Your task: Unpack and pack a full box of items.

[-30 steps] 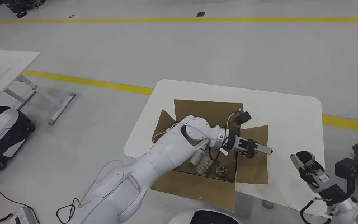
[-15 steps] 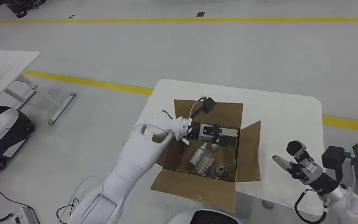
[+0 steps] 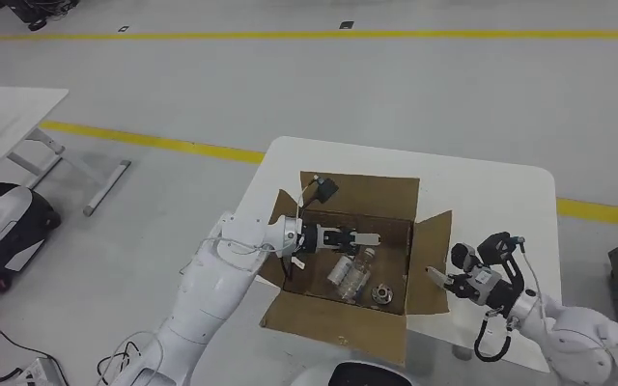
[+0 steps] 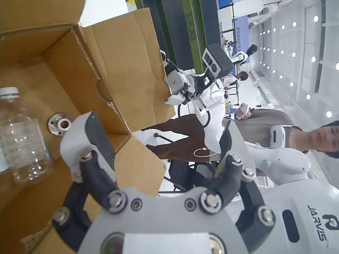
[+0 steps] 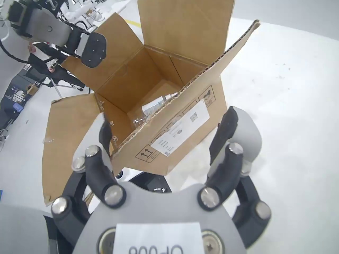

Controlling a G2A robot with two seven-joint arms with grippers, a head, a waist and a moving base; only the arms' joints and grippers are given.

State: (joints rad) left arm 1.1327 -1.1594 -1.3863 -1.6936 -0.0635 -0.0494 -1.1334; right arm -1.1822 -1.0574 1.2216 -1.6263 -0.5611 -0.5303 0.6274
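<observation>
An open cardboard box (image 3: pixel 333 326) sits on the white table (image 3: pixel 483 203), clear plastic bottles (image 3: pixel 350 270) and a metal flange (image 3: pixel 383 290) inside; the left gripper (image 3: pixel 372 235) hangs over them, jaws wide, empty; the right gripper (image 3: pixel 436 279), equally wide and empty, hovers beside a flap (image 3: pixel 435 249).

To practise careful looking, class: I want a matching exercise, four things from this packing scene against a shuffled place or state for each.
1 bottle
2 metal flange
3 left gripper
4 right gripper

A open, outside the box, by a side flap
B clear, lying on the box floor
C open, over the box's inside
D round, holed centre, on the box floor

Pairs: 1-B; 2-D; 3-C; 4-A
</observation>
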